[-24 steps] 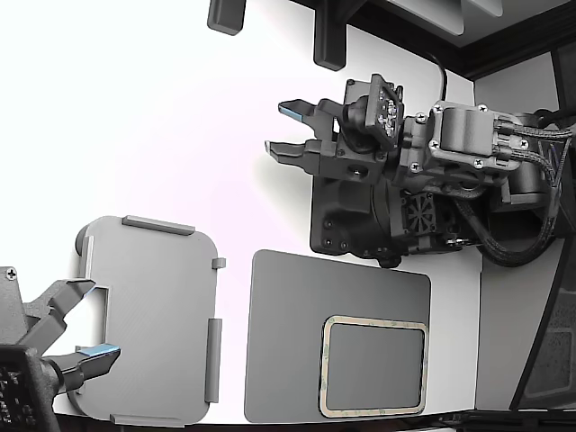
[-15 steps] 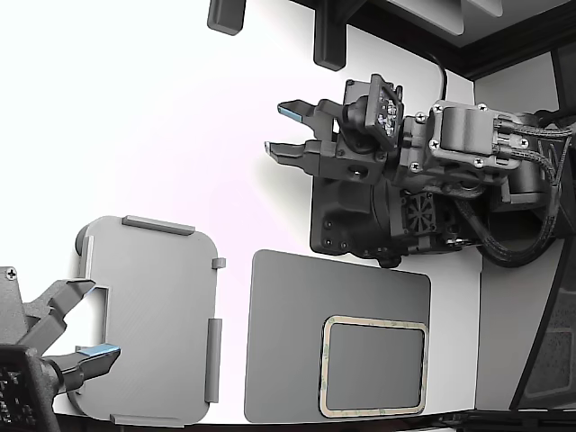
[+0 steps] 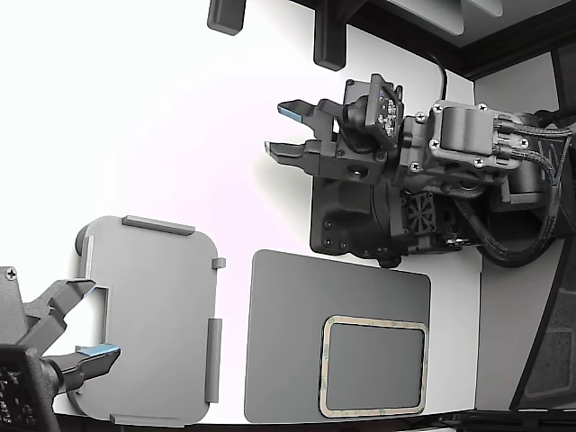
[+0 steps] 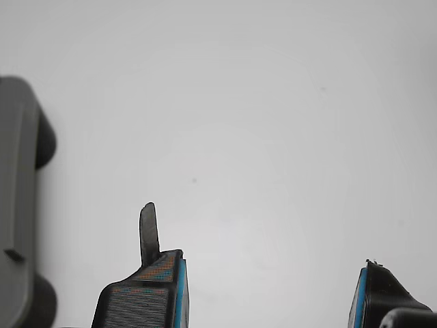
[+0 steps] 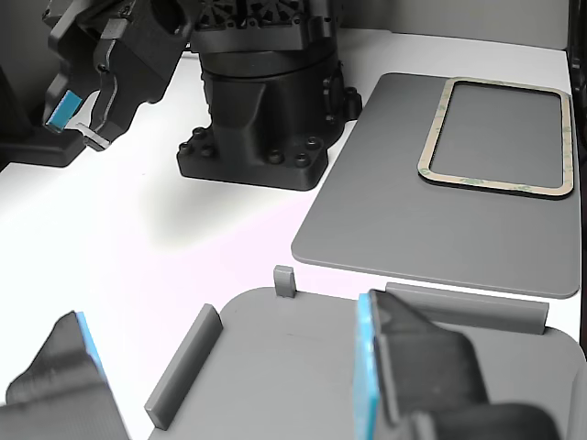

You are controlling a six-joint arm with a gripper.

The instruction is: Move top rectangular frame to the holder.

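The top rectangular frame (image 3: 373,321), thin and tan-olive with an open centre, lies flat on a dark grey mat (image 3: 297,342) at the exterior view's lower right; the other view shows the frame (image 5: 495,182) there too. The holder (image 3: 153,315), a light grey plate with raised tabs, lies at the lower left, also seen close up (image 5: 293,357). My gripper (image 3: 281,130) hangs open over bare white table, well above the mat and far from both. The wrist view shows the gripper (image 4: 268,280) with blue-padded fingers apart and nothing between them.
A second arm's open gripper (image 3: 85,319) sits at the holder's left edge. My arm's black base (image 3: 360,216) stands just above the mat. Dark feet (image 3: 225,13) stand at the table's far edge. A grey rounded part (image 4: 17,205) shows in the wrist view.
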